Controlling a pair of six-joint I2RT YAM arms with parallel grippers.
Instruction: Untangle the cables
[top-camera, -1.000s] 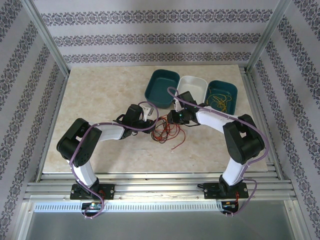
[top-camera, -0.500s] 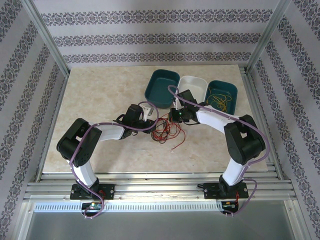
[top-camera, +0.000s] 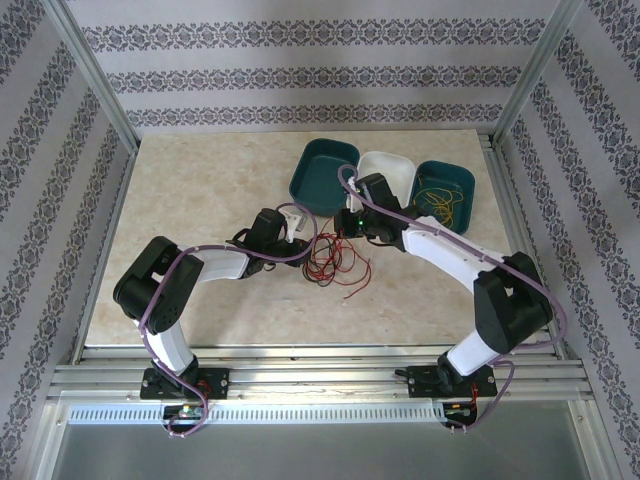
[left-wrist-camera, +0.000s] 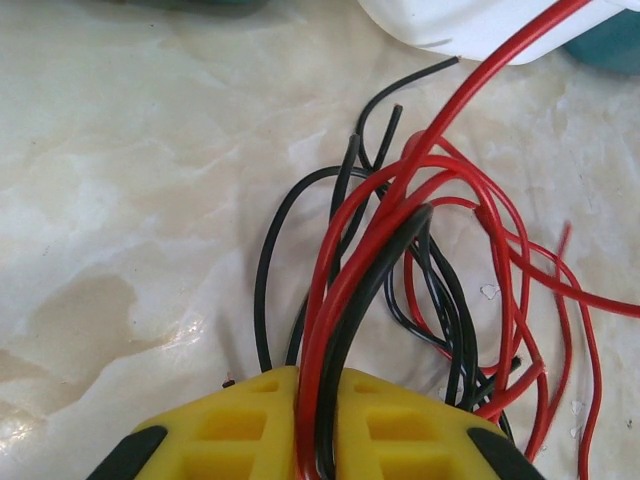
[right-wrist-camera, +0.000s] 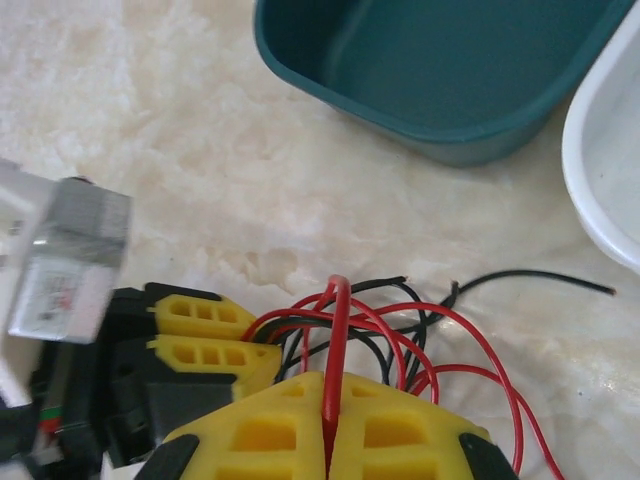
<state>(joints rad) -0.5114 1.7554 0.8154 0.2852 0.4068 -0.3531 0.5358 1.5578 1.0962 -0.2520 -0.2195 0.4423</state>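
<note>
Two tools were clamped on one tangle. On the left, the left tool (left-wrist-camera: 318, 385) had its yellow fingers (left-wrist-camera: 250, 410) pinched nearly together on a mixed handful of the red and black cables (left-wrist-camera: 420, 250). These lay bunched on the desk (top-camera: 200, 190) between the arms, just near of the left teal bin (top-camera: 310, 180). To the right, the right tool (right-wrist-camera: 330, 400) gripped a single red strand (right-wrist-camera: 337, 335) tight.

With black strands trapped in the left grasp, any pull apart looked likely to cinch the loops rather than free them. The thin red strand could also slip out. A rising red loop might snag the rim of the white bin (top-camera: 395, 170). Farthest right, a yellow cable (top-camera: 438, 205) sat in the right teal bin (top-camera: 470, 180).
</note>
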